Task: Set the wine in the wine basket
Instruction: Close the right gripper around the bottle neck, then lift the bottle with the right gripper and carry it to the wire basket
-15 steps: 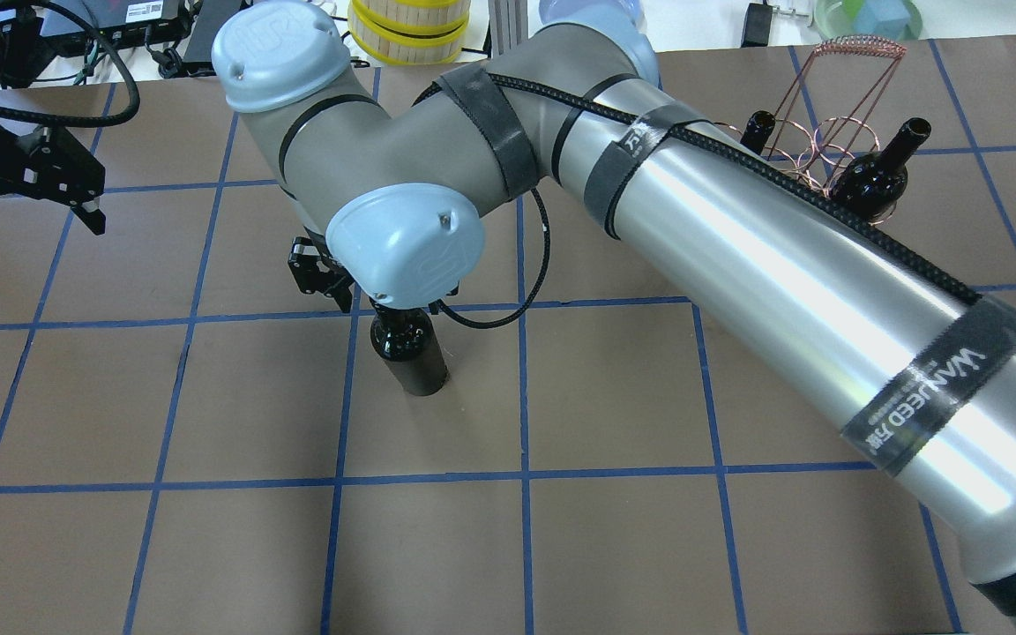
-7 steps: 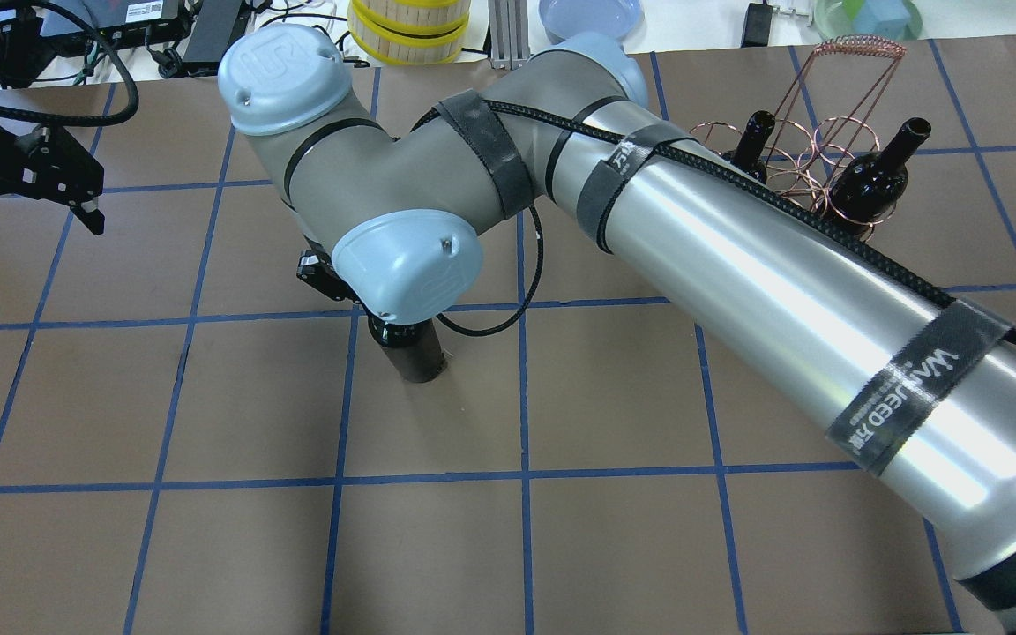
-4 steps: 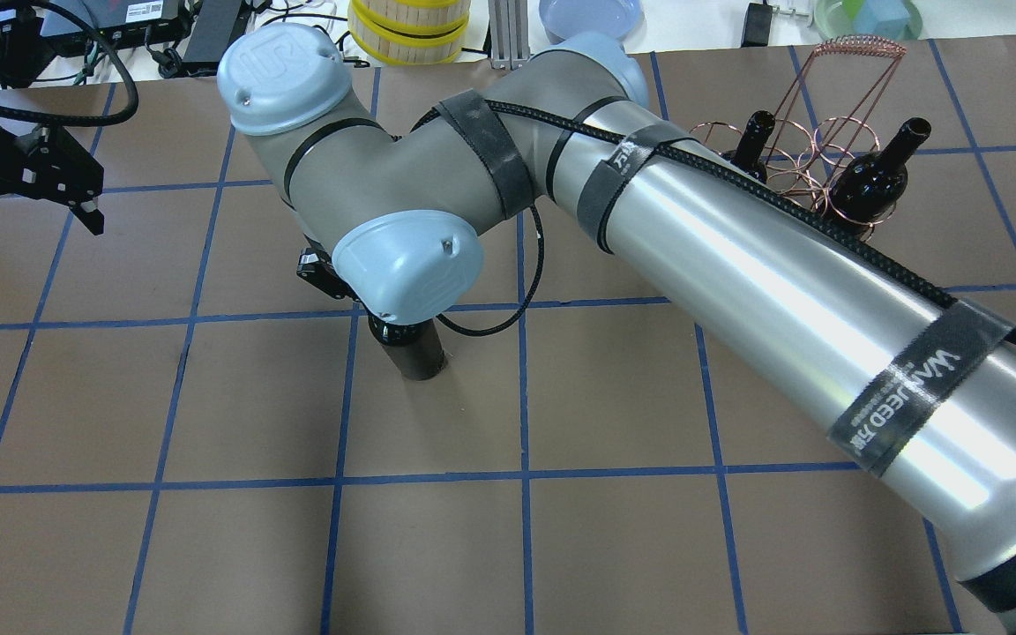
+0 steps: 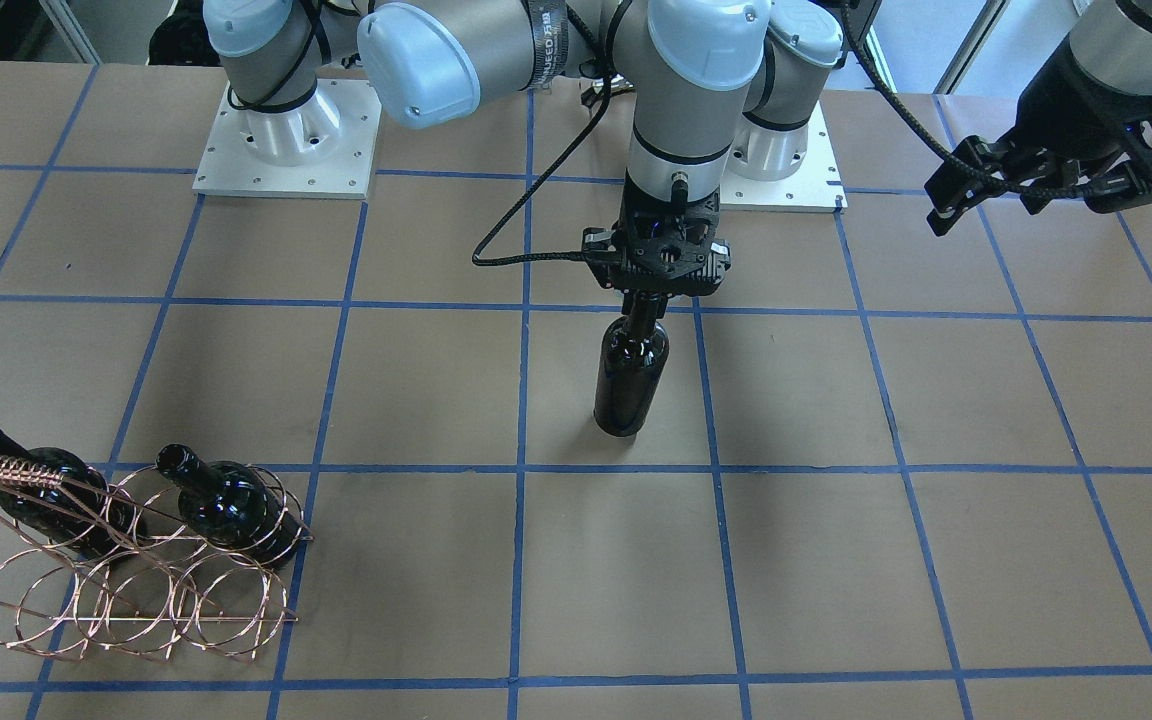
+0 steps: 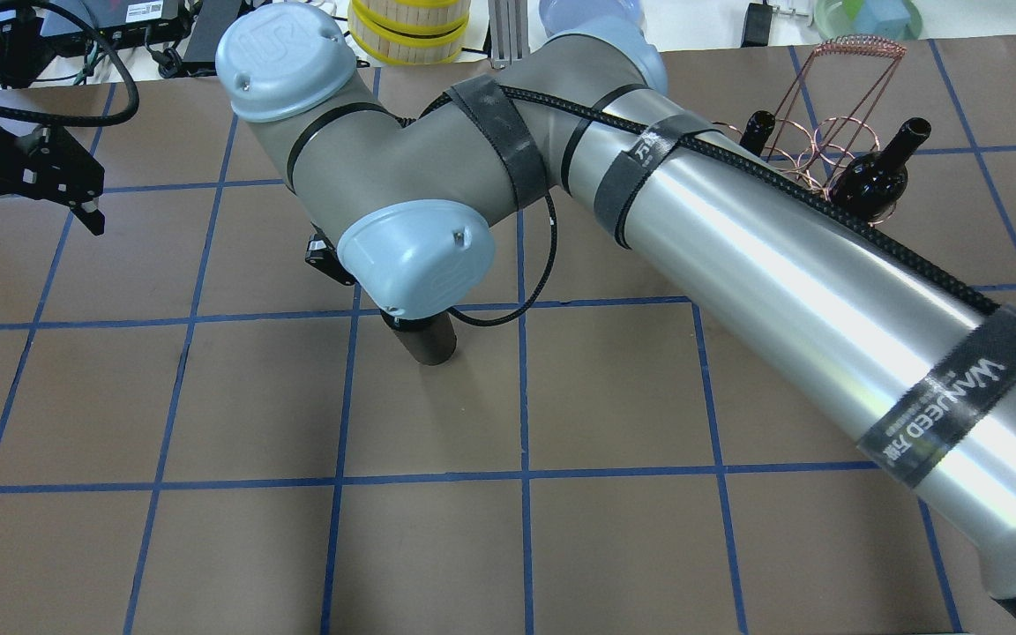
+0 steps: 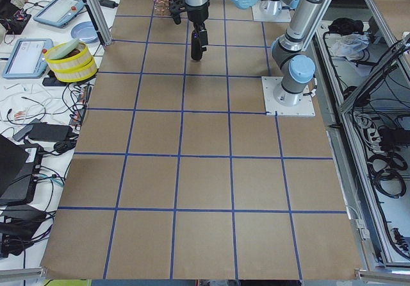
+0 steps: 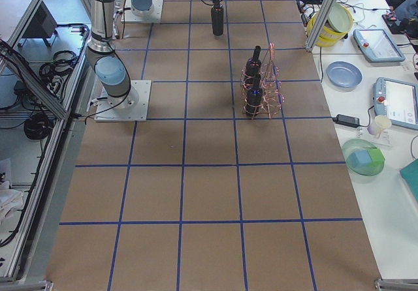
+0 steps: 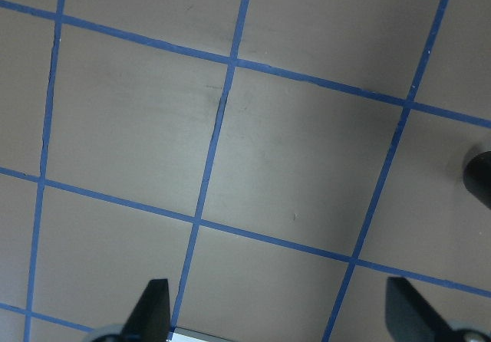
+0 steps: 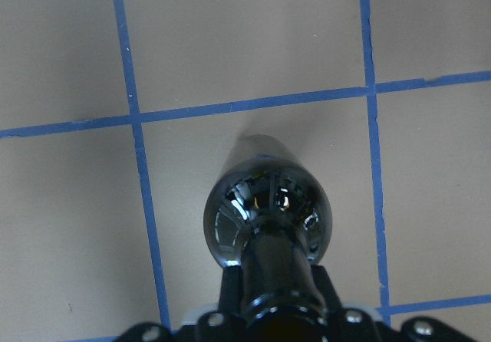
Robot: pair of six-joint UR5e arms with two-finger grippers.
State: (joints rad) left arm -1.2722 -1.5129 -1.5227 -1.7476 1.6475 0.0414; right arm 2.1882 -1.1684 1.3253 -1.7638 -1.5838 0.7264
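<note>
My right gripper (image 4: 649,303) is shut on the neck of an upright near-black wine bottle (image 4: 630,378) at the table's middle. The right wrist view looks straight down the bottle (image 9: 268,215). In the overhead view only the bottle's lower body (image 5: 429,346) shows below the wrist. Whether its base touches the table I cannot tell. The copper wire wine basket (image 4: 141,595) stands at the far right end (image 5: 839,132) with two like bottles (image 4: 236,512) (image 4: 36,490) leaning in its rings. My left gripper (image 5: 27,225) is open and empty, far off to the left.
The brown table has a blue tape grid (image 4: 521,468). Off its far edge stand yellow-rimmed stacked baskets (image 5: 409,31), a blue plate (image 7: 344,74) and a green bowl (image 7: 364,157). The right arm's long silver link (image 5: 808,291) spans the overhead view and partly hides the basket.
The right gripper came down over the bottle's neck and closed on it. In the last half second the arm rose slightly and the bottle shifted a little. The left arm has not moved.
</note>
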